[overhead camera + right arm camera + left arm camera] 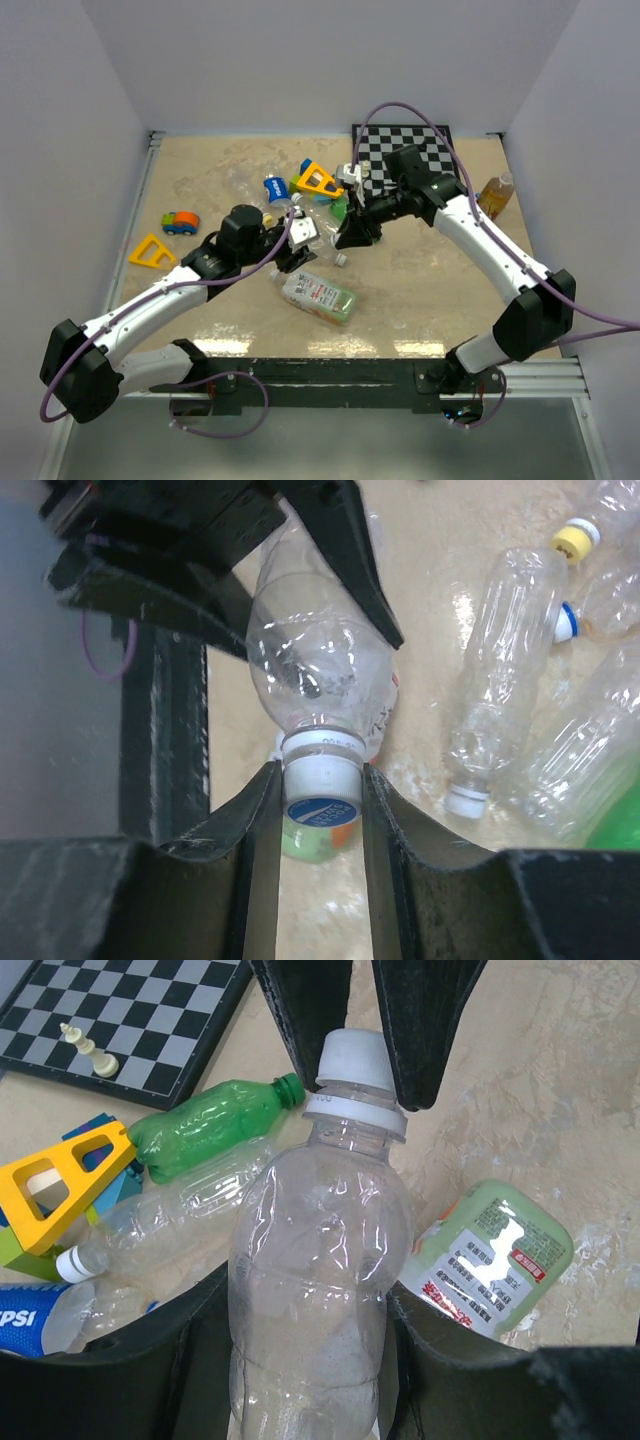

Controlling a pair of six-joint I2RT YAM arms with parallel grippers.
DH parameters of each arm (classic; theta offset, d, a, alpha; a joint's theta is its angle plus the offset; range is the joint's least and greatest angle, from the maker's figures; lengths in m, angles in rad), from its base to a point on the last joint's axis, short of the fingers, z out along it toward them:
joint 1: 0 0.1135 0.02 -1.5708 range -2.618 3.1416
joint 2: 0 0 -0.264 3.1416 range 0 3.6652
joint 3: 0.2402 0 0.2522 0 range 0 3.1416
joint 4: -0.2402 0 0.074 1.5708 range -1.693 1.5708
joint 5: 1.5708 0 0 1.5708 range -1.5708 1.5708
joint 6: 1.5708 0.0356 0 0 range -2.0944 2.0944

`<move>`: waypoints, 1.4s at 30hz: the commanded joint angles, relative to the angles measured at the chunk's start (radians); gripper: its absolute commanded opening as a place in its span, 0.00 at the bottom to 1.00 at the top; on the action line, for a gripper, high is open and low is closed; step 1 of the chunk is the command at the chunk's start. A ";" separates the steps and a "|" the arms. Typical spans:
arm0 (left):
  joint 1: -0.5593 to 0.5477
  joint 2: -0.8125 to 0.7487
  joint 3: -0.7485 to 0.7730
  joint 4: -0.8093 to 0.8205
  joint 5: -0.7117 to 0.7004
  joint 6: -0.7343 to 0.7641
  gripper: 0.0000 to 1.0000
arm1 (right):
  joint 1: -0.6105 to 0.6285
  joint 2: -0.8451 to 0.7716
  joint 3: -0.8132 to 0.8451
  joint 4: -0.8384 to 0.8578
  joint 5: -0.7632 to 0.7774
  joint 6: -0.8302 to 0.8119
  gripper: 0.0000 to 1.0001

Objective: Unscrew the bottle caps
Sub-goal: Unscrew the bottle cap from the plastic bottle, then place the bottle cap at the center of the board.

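**Fig.** White cap (322, 780) sits on the neck of a clear bottle (320, 1260), held near table ctr btwn the two arms.

- **Right gripper** (320, 802): narrow, pads (258, 820) pressed on opposite sides of the cap. The blue-printed cap top faces its wrist cam.
- **Left gripper** (320, 1380): clamped on the bottle's body, one finger on each side (190, 1360). The cap end points away from it, toward the right arm.
- **Just near of the held bottle:** a pale-green labelled bottle (320, 296) lies on its side on the table (430, 290).
- **Just far of it:** a heap incl. a green bottle (200, 1130), a Pepsi bottle (30, 1315), a yellow triangle block (60, 1190) and more clear bottles. One carries a second white cap (466, 800), another a yellow cap (572, 542).
- **Far right:** a chessboard (400, 150) w/ one pale chess piece (90, 1052), and an amber bottle (495, 195) just right of the board.
- **Left:** a toy car (181, 222), w/ a second yellow triangle (152, 250) just near of it.
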 commanded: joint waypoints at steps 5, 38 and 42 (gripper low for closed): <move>0.002 -0.014 0.012 0.048 0.022 0.005 0.00 | 0.020 0.101 0.231 -0.431 0.110 -0.877 0.00; 0.004 -0.023 0.011 0.045 0.020 0.008 0.00 | -0.106 -0.094 -0.065 0.121 0.406 -0.488 0.19; 0.004 -0.034 0.012 0.046 0.033 0.002 0.00 | -0.272 -0.004 -0.126 0.109 0.631 -0.351 0.21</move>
